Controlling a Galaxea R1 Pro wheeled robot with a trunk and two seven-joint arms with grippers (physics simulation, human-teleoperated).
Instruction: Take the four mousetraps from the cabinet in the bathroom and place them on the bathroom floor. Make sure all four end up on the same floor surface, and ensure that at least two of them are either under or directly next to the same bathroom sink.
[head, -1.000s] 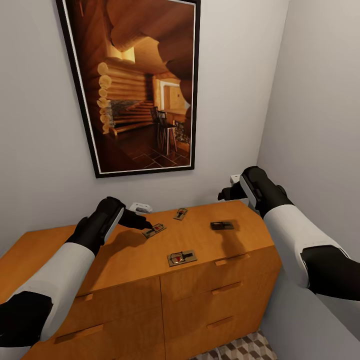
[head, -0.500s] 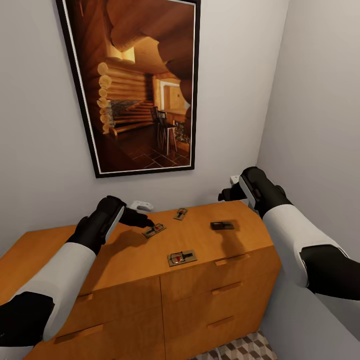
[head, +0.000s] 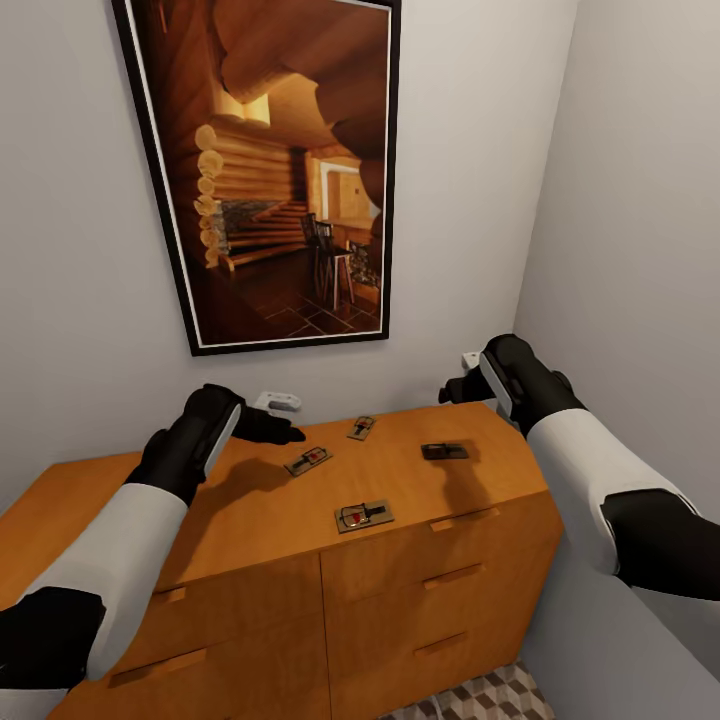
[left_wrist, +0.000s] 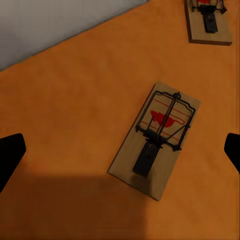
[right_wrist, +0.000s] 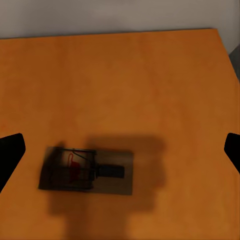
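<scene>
We face a grey corner and the orange-brown cabinet (head: 300, 520), where all four mousetraps (head: 364, 516) lie flat on top. Our left gripper (head: 285, 434) hovers spread wide above one trap (left_wrist: 156, 137); our right gripper (head: 447, 390) hangs wide open over the shadowed trap (right_wrist: 87, 171).

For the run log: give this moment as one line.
left gripper open above mousetrap | right gripper open | four mousetraps on cabinet

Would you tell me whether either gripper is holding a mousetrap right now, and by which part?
Neither. The left gripper and right gripper are open above the cabinet; all four mousetraps lie loose on top.
</scene>
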